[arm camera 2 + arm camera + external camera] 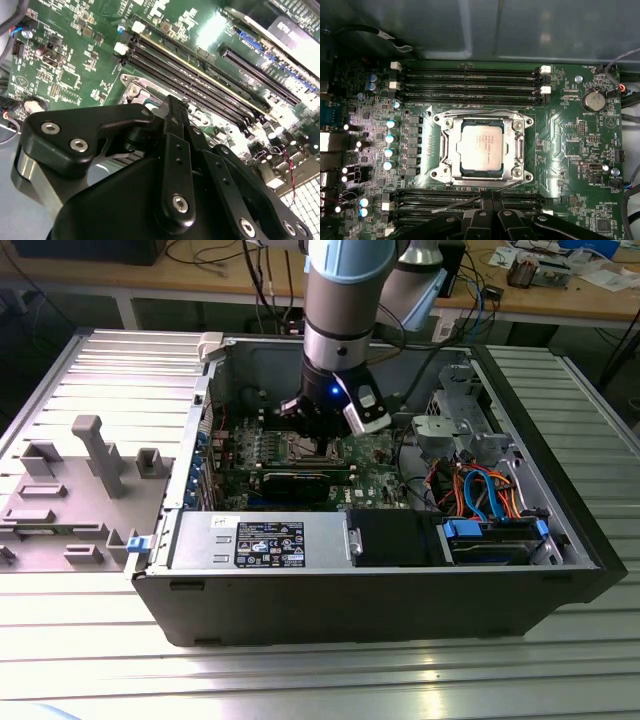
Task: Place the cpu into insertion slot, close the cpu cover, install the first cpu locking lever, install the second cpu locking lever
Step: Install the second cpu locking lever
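The cpu (pixel 481 149) lies flat in the slot (pixel 451 165) on the green board (pixel 570 130), metal top up, edges square with the frame. The cover (pixel 517 150) appears closed over it, framing the chip, though the angle leaves this uncertain. A thin lever (pixel 465 201) slants beside the socket. The gripper (pixel 487 196) sits at the socket's edge, fingers pressed together. The board sits in the open case (pixel 560 530).

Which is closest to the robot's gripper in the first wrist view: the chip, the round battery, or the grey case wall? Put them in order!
From the gripper:
1. The chip, seated in its socket.
2. The round battery, out toward the board's corner.
3. The grey case wall, beyond the board's far edge.
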`<action>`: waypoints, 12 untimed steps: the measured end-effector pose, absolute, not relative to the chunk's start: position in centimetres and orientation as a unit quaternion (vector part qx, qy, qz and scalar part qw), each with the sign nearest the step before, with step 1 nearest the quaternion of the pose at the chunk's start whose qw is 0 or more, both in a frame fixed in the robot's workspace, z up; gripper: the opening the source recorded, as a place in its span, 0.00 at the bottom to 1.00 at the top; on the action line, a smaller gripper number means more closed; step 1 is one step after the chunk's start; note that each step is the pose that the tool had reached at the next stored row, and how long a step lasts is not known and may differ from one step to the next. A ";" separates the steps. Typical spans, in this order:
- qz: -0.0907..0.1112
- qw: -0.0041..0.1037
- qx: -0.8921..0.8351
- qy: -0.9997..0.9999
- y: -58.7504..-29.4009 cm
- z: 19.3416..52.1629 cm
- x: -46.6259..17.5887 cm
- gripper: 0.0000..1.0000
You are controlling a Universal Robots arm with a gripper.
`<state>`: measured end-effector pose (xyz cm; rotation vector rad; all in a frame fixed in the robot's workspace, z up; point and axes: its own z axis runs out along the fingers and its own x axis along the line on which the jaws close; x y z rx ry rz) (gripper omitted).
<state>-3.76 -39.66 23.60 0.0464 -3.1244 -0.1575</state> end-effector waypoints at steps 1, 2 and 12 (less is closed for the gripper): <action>-0.052 0.007 0.015 -0.998 -39.7 23.6 -3.8 0.11; -0.054 0.007 0.015 -0.998 -39.8 23.6 -3.9 0.11; -0.065 0.007 0.015 -0.998 -40.2 23.2 -5.7 0.11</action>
